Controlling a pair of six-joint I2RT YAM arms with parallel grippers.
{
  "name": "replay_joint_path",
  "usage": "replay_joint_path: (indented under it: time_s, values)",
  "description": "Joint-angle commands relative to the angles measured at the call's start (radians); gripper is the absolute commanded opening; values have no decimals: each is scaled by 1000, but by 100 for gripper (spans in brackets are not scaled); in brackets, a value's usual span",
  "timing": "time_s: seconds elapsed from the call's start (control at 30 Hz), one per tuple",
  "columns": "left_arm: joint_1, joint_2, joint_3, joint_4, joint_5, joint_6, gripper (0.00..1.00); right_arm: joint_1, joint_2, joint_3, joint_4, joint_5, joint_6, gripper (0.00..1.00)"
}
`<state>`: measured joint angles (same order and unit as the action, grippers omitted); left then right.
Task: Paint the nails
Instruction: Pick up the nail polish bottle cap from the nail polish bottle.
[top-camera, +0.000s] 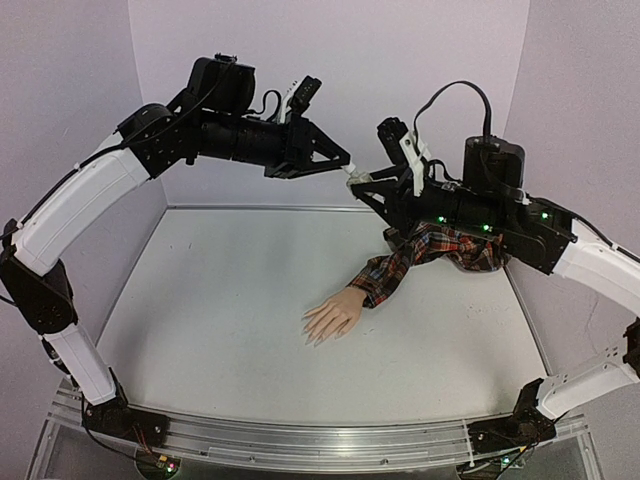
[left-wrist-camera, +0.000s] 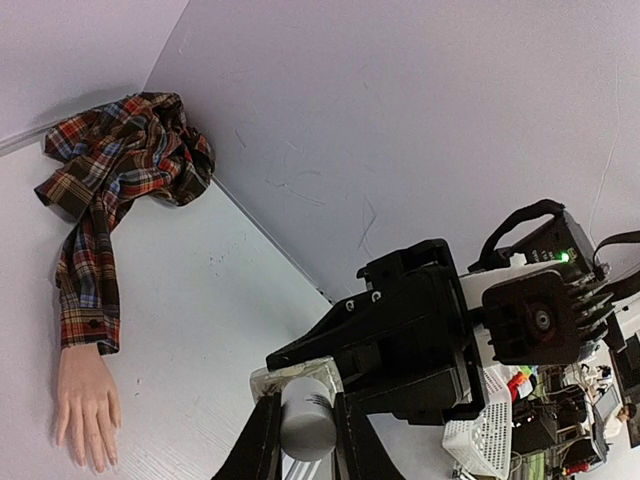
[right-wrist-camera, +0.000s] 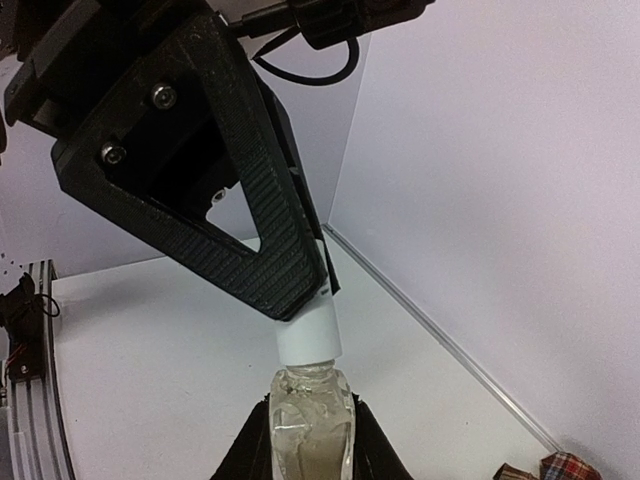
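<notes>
A: Where are the nails (top-camera: 316, 341)?
B: On the fake hand (top-camera: 335, 313), flat mid-counter (top-camera: 200, 300), fingertips toward 7 o'clock.
A: And the arms?
B: The left end effector (top-camera: 345, 165) clamps the cap (right-wrist-camera: 308, 335); the right end effector (top-camera: 369, 188) grips the bottle (right-wrist-camera: 310, 425).

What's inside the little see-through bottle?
The small clear bottle holds a pale, cloudy liquid. Its white cap and the left fingers on it hide whatever sits in the neck.

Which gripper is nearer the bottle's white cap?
Left. The left gripper is shut on the white cap itself; the right gripper clamps the clear bottle by its body, below the cap.
</notes>
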<state>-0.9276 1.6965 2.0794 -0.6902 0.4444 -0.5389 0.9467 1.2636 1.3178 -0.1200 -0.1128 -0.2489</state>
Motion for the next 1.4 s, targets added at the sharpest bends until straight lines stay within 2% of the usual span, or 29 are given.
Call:
replay_joint_path:
  time_s: [0.0, 1.37]
  values:
    - [-1, 13, 98, -26, -33, 34, 0, -3, 15, 30, 42, 4, 9, 0]
    - [-1, -19, 108, -23, -52, 43, 0, -2, 1, 10, 42, 4, 6, 0]
